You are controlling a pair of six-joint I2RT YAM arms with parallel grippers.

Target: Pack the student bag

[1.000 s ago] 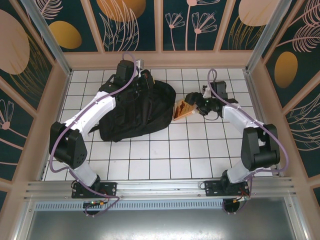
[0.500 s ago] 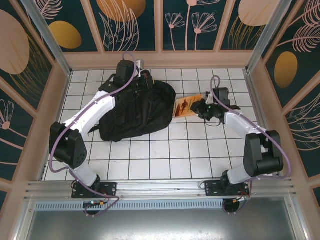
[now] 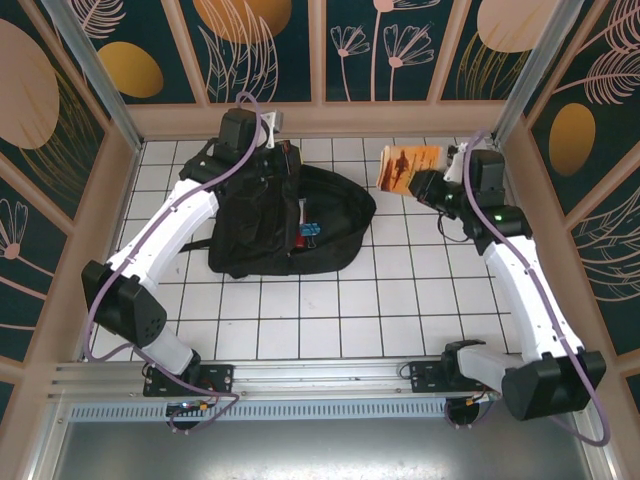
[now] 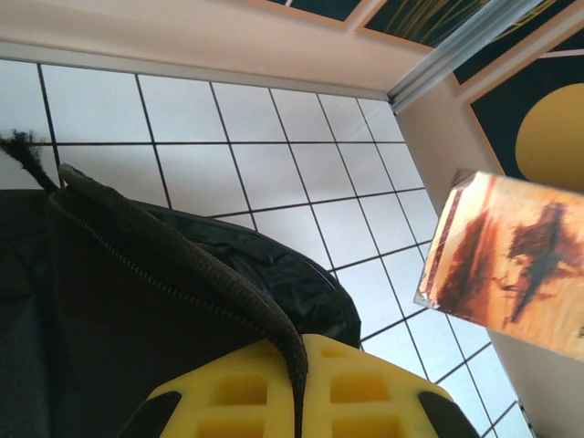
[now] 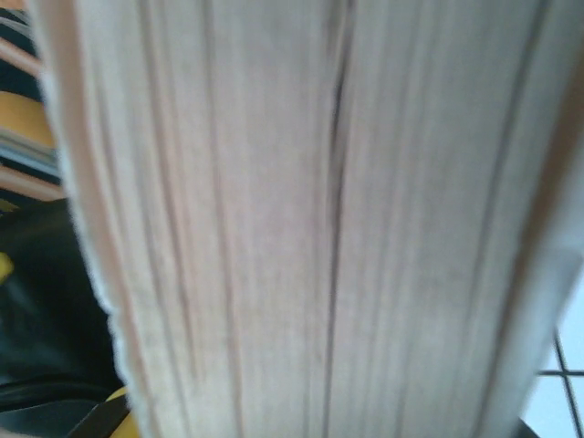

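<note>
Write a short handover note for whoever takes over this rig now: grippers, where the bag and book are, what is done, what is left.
Left gripper: shut on the zip edge of the student bag.
Right gripper: shut on the book, held in the air right of the bag.
Bag lies open on the table; a small blue item shows inside.
Done: bag opened, book picked up.
Left: put the book into the bag.

Page edges of the book [image 5: 319, 228] blur close to the right wrist camera and run off top and bottom. The left wrist view's bottom edge cuts off the left gripper [image 4: 297, 394] and the student bag [image 4: 109, 319]. A blue item [image 3: 311, 231] inside the bag is too small to identify.
</note>
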